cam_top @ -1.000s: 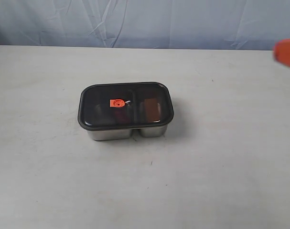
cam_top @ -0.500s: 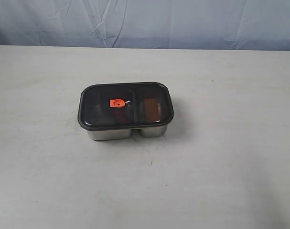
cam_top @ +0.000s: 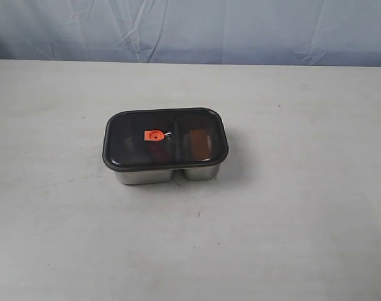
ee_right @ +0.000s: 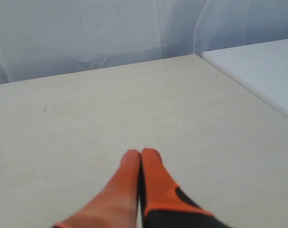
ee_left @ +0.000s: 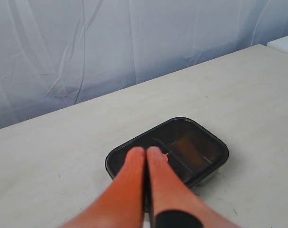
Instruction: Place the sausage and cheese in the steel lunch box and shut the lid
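One steel lunch box (cam_top: pixel 146 176) mid-surface (cam_top: pixel 290 219), one lid (cam_top: pixel 130 135) seated on it, one cheese (cam_top: pixel 200 145) dimly seen in the smaller compartment, one sausage (cam_top: pixel 157 152) in the larger; left gripper (ee_left: pixel 146 152) and right gripper (ee_right: pixel 140 153) both pressed together, empty.

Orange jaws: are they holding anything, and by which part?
Nothing is held. The left gripper and right gripper both have jaws shut empty, clear of the dark translucent plastic lid.

Staged lab setup: pale table (cam_top: pixel 303 219), wrinkled blue cloth backdrop (cam_top: pixel 240 31).
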{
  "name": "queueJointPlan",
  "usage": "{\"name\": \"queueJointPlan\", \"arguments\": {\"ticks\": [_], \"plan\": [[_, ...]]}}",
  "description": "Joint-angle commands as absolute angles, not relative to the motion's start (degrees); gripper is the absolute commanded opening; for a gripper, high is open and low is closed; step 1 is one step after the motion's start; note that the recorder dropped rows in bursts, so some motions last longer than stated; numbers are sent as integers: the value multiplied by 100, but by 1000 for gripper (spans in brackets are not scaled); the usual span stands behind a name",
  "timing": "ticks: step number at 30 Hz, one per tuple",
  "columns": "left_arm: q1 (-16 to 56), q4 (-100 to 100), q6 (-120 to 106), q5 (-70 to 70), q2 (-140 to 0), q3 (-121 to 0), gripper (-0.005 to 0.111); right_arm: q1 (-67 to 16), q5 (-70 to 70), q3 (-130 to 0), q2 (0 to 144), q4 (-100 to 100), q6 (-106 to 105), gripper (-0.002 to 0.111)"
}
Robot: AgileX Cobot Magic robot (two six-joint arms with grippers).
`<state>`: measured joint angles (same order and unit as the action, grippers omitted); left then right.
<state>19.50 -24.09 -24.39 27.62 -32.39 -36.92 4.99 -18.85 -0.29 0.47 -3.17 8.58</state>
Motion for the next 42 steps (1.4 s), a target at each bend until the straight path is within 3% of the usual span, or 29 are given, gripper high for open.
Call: {"name": "queueJointPlan", "arguments": {"ticks": [1, 13, 28, 34, 42], "plan": [[1954, -2431, -2437, 2701, -3190, -3683, 0, 533, -1844, 0, 0, 770, 862, 0], [1954, -2393, -2437, 2630, -3116, -3515, 0, 533, -1844, 0, 0, 954, 862, 0], [1954, -1034, -2437, 1260, -1557, -597, 0, 522, -1826, 0, 0, 957, 862, 0], [1954, -1207, -1833, 545, -666, -91, 0, 522, -1826, 0, 0, 957, 862, 0], [1954, -818, -276, 1114, 0, 0, 0, 522, -1826, 0, 0, 957, 862, 0]]}}
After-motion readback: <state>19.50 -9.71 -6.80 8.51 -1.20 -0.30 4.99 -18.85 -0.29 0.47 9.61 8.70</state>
